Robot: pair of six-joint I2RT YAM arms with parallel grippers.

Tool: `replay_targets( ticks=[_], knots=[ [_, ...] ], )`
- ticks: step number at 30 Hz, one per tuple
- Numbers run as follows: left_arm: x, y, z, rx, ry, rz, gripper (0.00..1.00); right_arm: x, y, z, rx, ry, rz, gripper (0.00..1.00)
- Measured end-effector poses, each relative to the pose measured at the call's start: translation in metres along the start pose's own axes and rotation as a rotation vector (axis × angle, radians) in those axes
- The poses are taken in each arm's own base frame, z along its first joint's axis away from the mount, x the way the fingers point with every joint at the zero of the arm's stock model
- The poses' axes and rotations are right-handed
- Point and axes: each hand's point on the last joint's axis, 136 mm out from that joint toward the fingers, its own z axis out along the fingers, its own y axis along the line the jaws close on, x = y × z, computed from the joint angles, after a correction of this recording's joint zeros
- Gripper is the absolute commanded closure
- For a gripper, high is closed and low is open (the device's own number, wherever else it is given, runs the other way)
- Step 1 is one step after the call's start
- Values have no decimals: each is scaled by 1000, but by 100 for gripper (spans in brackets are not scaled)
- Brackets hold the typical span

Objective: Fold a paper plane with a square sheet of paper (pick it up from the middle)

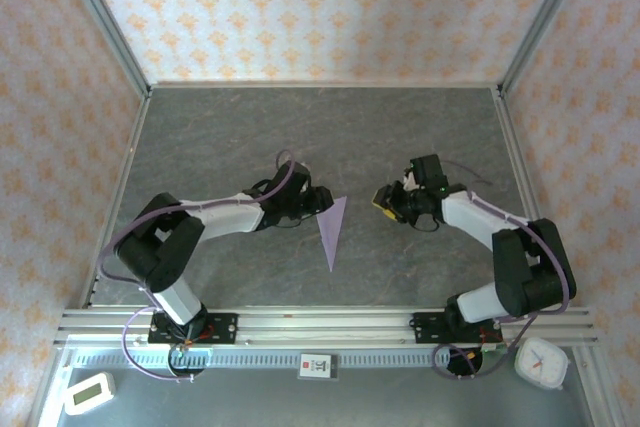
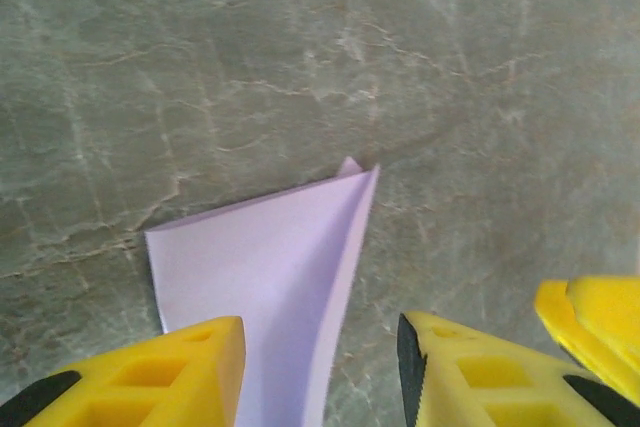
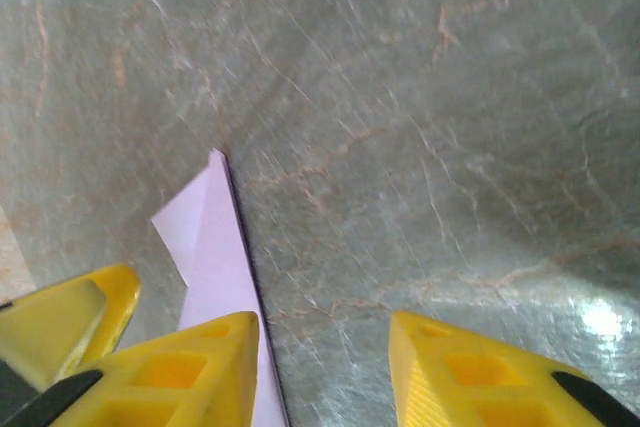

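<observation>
Paper plane (image 1: 332, 227) lies flat on the bench (image 1: 400, 137), already a slim pointed dart w/ a lengthwise crease, tip toward the arm bases. It sits betw. the 2 end effectors: just beside the left end effector (image 1: 318, 202), a bit apart from the right end effector (image 1: 386, 201). Both are partly open, gripping nothing. Folding looks approx. done; maybe only a final press or wing-spread left.

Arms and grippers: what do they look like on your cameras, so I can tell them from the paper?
The left arm and right arm have white links and black joints, with a purple cable looping along each. The left gripper and right gripper carry yellow fingers with square cut-outs and black serrated pads.
</observation>
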Motion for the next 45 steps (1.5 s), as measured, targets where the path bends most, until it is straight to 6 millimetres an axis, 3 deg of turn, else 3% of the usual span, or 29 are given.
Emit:
replay_targets(
  ticks=[6, 13, 17, 21, 28, 35, 45],
  knots=[
    [-2, 14, 13, -59, -11, -40, 56, 23, -4, 10, -4, 56, -12, 87],
    [-8, 20, 21, -116, -33, -51, 56, 32, 6, 21, -31, 90, -43, 98],
    [-11, 23, 14, -151, -69, -44, 55, 34, 14, 27, -42, 109, -56, 99],
    [-21, 15, 1, -150, -122, -46, 55, 30, 34, 35, -74, 119, -86, 100],
    [-18, 24, 4, -188, -113, -63, 54, 28, 58, 55, -103, 150, -124, 100],
    [-15, 35, 13, -247, -89, -74, 52, 34, 51, 74, -85, 194, -116, 100],
    [-14, 33, 21, -279, -95, -71, 50, 38, 40, 85, -65, 223, -105, 100]
  ],
)
